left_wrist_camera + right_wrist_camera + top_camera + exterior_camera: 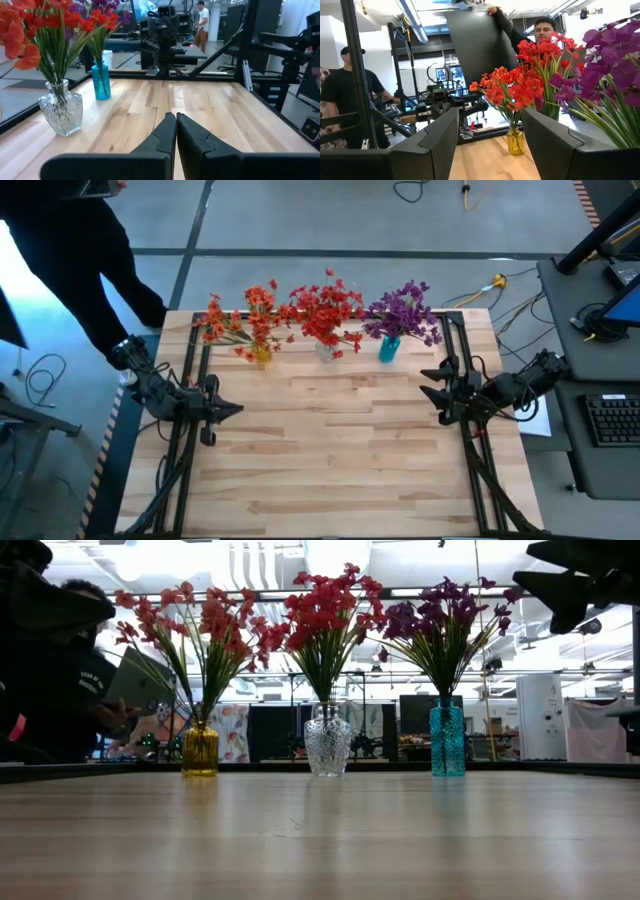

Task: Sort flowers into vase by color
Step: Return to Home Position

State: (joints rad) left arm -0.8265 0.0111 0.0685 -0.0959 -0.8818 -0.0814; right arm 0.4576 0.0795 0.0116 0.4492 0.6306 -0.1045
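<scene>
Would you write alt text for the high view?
A yellow vase of orange flowers, a clear vase of red flowers, a blue vase of purple flowers line the table's far edge. Left gripper and right gripper wait aside.

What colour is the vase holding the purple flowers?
The vase under the purple flowers is teal blue, clearest in the low view.

Orange flowers (200, 625) fill the yellow vase (200, 750), red flowers (325, 610) the clear vase (328, 740), purple flowers (445, 615) the teal vase (447, 740).
</scene>
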